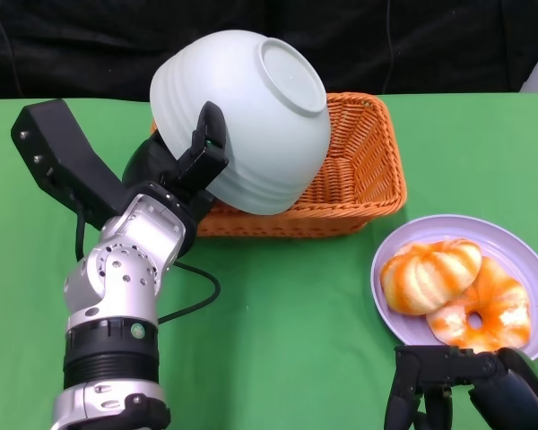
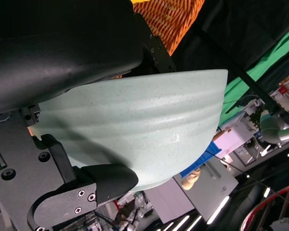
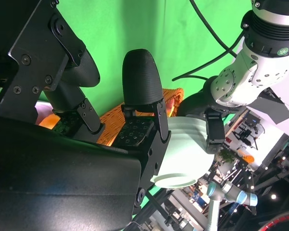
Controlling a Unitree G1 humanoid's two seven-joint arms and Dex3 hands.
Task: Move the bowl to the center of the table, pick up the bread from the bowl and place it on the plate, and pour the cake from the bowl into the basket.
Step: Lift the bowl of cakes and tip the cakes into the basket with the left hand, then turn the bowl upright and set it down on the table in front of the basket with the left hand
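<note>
The green table (image 1: pixel 278 340) lies bare between the orange basket (image 1: pixel 363 170) at its far middle and the lilac plate (image 1: pixel 520 260) near the right front edge, where the two orange-striped breads (image 1: pixel 430 273) lie touching. The left hand (image 1: pixel 193 175) grips the pale bowl (image 1: pixel 247 107), tipped nearly upside down over the basket's left end, its foot facing up. The right hand (image 1: pixel 448 385) hangs just in front of the plate's near rim, fingers apart and holding nothing.

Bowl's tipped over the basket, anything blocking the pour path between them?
Nothing visible. The left hand holds the bowl tipped nearly upside down directly over the basket, its mouth facing down toward the basket's inside. No object shows between bowl and basket. The cake itself is not visible in any view.
</note>
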